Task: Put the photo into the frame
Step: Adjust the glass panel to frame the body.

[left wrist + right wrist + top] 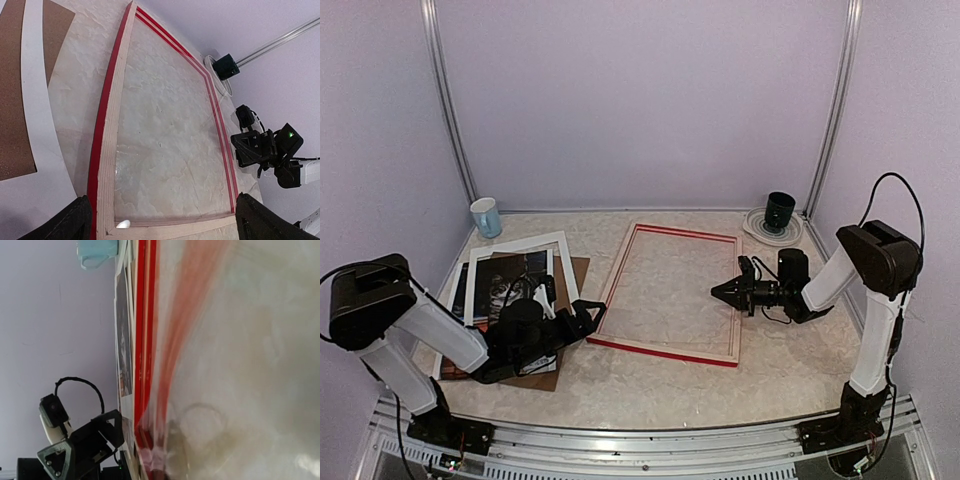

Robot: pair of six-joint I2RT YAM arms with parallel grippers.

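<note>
Lying flat, frame (660,351) runs front-to-back.

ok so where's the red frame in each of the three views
Top external: the frame lies flat mid-table, its red near rail facing the arm bases.
Left wrist: it fills most of the picture, with a pale wood rail rising from the bottom edge.
Right wrist: its red rails run top to bottom, left of centre.
Shared landmark: the open left gripper at the frame's near left corner, in all three views.
</note>
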